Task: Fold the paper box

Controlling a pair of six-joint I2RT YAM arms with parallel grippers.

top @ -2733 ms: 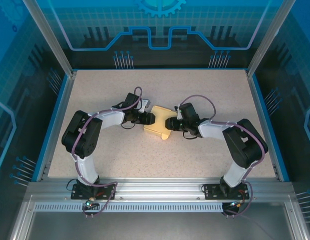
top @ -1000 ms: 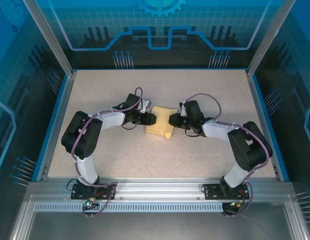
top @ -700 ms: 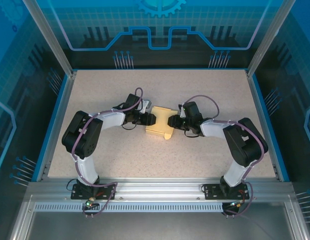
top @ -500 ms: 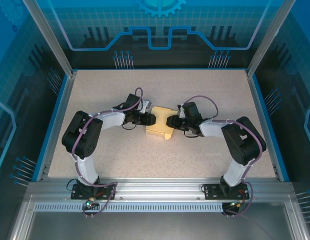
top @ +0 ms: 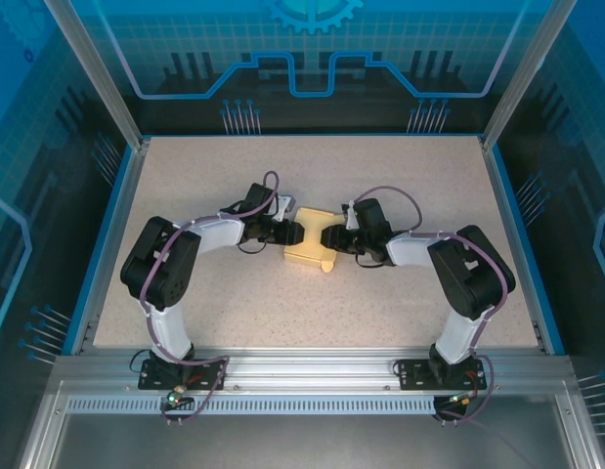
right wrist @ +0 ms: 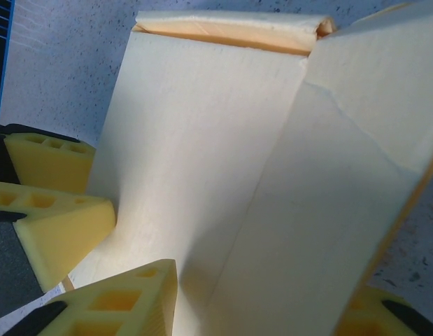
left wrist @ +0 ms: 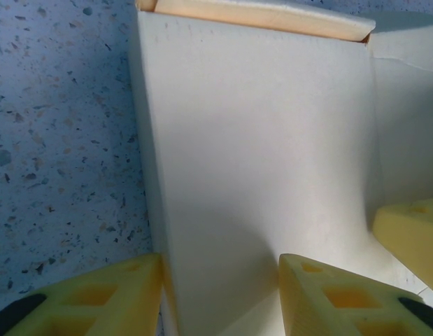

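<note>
Paper box [top: 310, 246] lies near the middle of the tabletop [top: 282, 313], between the two arms. It is partly folded: pale yellow cardboard with a small rounded tab [top: 324, 266] sticking out at its near edge. The left gripper [top: 293, 232] meets the box at its left side and the right gripper [top: 327, 237] meets it at its right side. They come at it from opposite directions and are close to each other.

In the left wrist view a wide pale face of the box [left wrist: 258, 140] lies straight ahead. It has a thicker orange-yellow edge along its far end and a folded edge running down its left side. The yellow fingers [left wrist: 97, 297] of the left gripper are part-way apart. One sits over the speckled tabletop just outside the folded edge, and the other lies over the pale face. Whether they squeeze the cardboard I cannot tell from this angle. A yellow finger [left wrist: 412, 234] of the right gripper shows at the right border, close against the box.

In the right wrist view a flap [right wrist: 356, 161] of the box stands up, tilted. The fingers [right wrist: 125, 301] of the right gripper are part-way apart with this flap between them, not closed on it. The yellow fingers [right wrist: 55, 224] of the left gripper appear at the left, against the box.
</note>
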